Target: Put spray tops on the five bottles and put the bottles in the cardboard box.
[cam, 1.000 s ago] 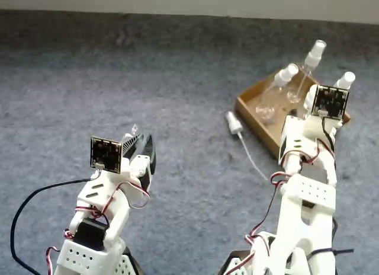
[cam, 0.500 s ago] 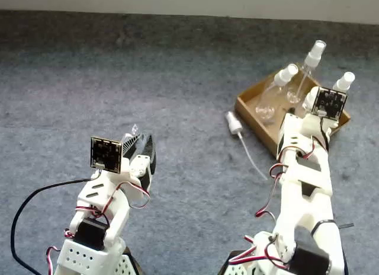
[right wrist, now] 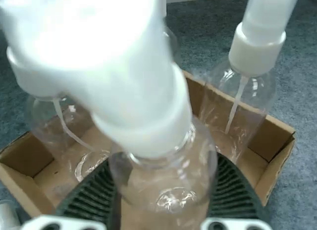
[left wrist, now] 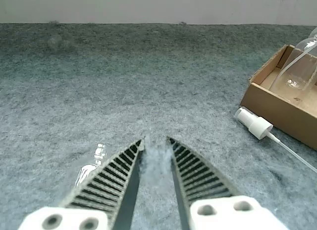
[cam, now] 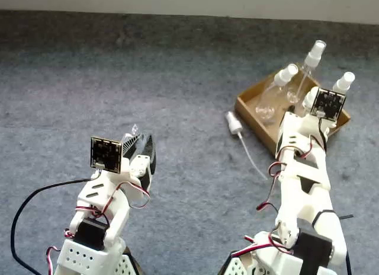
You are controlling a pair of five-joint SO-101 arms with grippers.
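A clear plastic bottle with a white spray top [right wrist: 163, 165] is gripped between the jaws of the right gripper [right wrist: 163, 200] at the open brown cardboard box [cam: 249, 103], in which three more capped clear bottles [cam: 278, 85] are seen. The left gripper [left wrist: 154, 141] is held slightly open, with nothing between its jaws, low over the grey carpet [cam: 118, 67]. A small clear uncapped bottle [left wrist: 94, 160] is seen just beside it. A loose white spray top with a long tube [cam: 235, 124] is laid on the carpet near the box.

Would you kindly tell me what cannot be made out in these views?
High view: the right arm covers part of the cardboard box, so its bottle count is unsure.
Left wrist view: the left gripper hides most of a clear bottle on the carpet.
Right wrist view: the spray top of the held bottle in the right gripper is blurred, too close.
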